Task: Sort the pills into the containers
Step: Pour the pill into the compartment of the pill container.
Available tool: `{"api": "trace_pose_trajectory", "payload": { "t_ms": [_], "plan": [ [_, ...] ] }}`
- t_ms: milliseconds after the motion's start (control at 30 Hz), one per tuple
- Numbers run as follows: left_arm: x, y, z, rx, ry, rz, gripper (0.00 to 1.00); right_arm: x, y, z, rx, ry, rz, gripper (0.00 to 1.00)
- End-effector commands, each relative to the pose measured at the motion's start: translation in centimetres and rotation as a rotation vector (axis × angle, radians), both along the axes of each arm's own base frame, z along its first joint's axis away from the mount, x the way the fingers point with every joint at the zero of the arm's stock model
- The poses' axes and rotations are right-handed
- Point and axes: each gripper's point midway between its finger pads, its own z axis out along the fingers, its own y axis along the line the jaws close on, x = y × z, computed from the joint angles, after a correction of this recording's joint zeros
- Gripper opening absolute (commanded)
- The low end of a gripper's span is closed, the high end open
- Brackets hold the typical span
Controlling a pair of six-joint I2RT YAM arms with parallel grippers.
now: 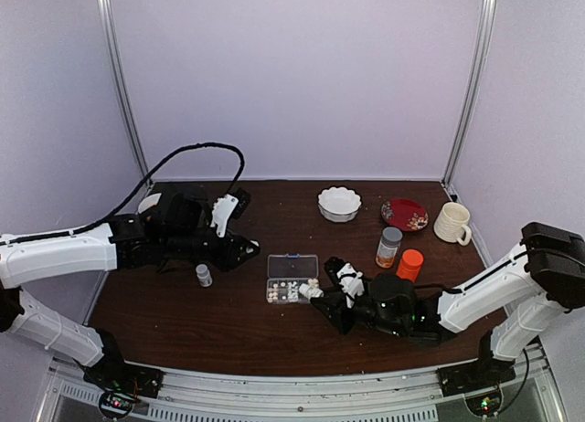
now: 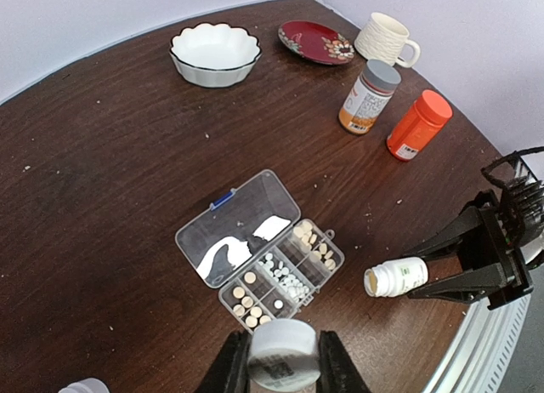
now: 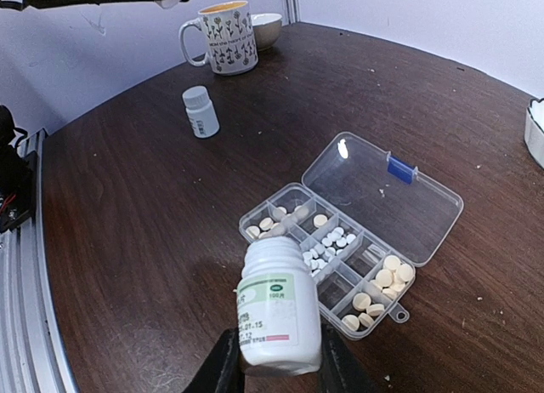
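Note:
The clear organizer box (image 1: 292, 265) lies open at the table's middle, lid (image 2: 238, 227) flat behind it. Whitish and pale pills (image 2: 285, 278) fill several of its compartments (image 3: 336, 240). My right gripper (image 3: 274, 359) is shut on an open white bottle (image 3: 279, 312), tipped with its mouth over the box's near corner; the left wrist view shows the bottle (image 2: 395, 276) lying level with pills at its mouth. My left gripper (image 2: 283, 359) is shut on a small white cap (image 2: 283, 346) just left of the box. In the top view the grippers sit either side of it, left (image 1: 249, 250), right (image 1: 315, 294).
A capped white bottle (image 1: 203, 275) stands left of the box. A white bowl (image 1: 339, 203), red plate (image 1: 404, 214), cream mug (image 1: 452, 223), grey-capped bottle (image 1: 389, 247) and orange bottle (image 1: 409, 265) stand at the back right. A flowered mug (image 3: 221, 36) stands far left.

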Motion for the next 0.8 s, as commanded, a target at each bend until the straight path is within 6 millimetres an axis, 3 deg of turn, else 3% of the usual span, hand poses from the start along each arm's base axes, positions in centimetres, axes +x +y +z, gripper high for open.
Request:
{"api": "trace_pose_trajectory", "payload": {
  "t_ms": [0, 400, 767],
  "plan": [
    [0.8, -0.5, 1.2, -0.036, -0.045, 0.002, 0.00, 0.9, -0.5, -1.5, -0.039, 0.031, -0.043, 0.00],
    [0.7, 0.0, 1.0, -0.003, -0.065, 0.001, 0.00, 2.3, -0.2, -3.6, -0.085, 0.099, -0.052, 0.00],
    [0.7, 0.2, 0.7, 0.002, -0.064, 0.001, 0.00, 2.9, 0.0, -4.3, -0.121, 0.124, -0.069, 0.00]
  ]
}}
